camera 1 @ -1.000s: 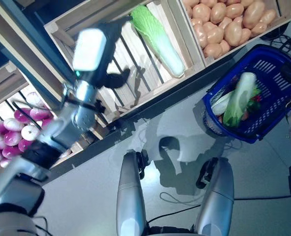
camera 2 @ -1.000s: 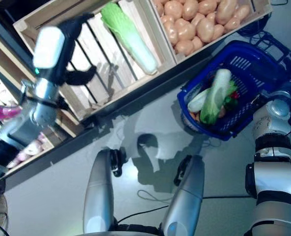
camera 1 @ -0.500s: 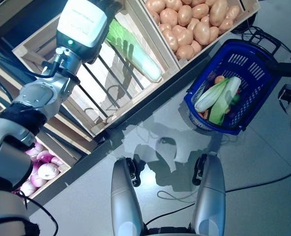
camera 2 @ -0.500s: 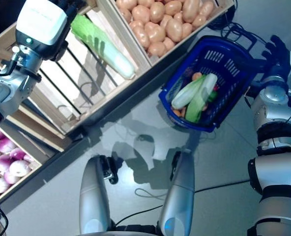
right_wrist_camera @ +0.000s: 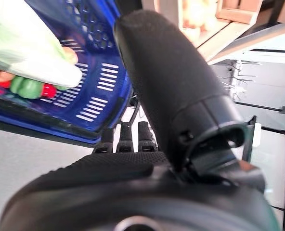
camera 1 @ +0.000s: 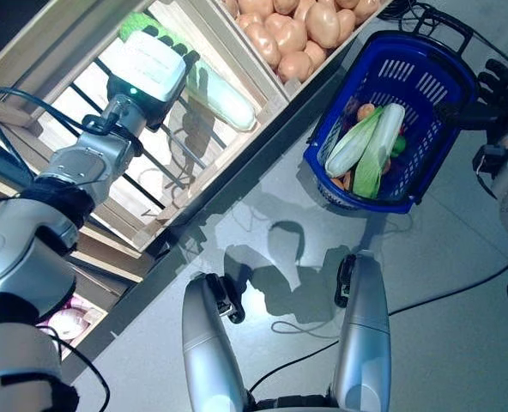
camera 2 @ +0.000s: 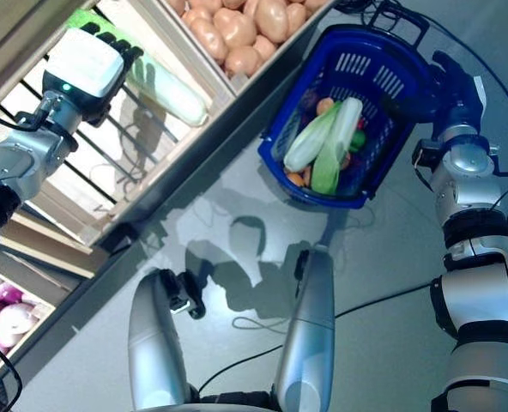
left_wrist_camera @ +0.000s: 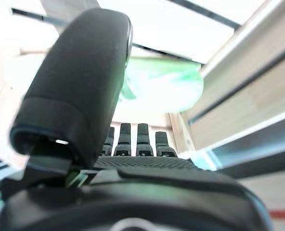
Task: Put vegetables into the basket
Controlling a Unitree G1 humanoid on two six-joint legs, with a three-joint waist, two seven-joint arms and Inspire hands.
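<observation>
My left hand [camera 1: 175, 45] is open, its straight fingers over the leafy green end of a long napa cabbage [camera 1: 226, 93] that lies in a slatted wooden crate. In the left wrist view the fingers [left_wrist_camera: 133, 139] point at the cabbage [left_wrist_camera: 166, 86]. The blue plastic basket [camera 1: 438, 137] stands on the floor to the right. It holds two long napa cabbages [camera 1: 376, 150] over small orange, green and red vegetables. My right hand [camera 1: 494, 87] is open, just beside the basket's far rim. The right wrist view shows the basket wall [right_wrist_camera: 92, 103] past its fingers.
The wooden stand [camera 1: 185, 197] runs slantwise across the upper left, its crates tilted toward me. A crate of tan produce [camera 1: 293, 34] sits between the cabbage crate and the basket. Grey floor [camera 1: 271, 197] lies between stand and basket. Black cables [camera 1: 408, 10] lie behind the basket.
The camera has swung, so the whole scene has shifted. My left hand has moved from the crate's bare slats up to the cabbage's leafy end. My right hand stays by the basket.
</observation>
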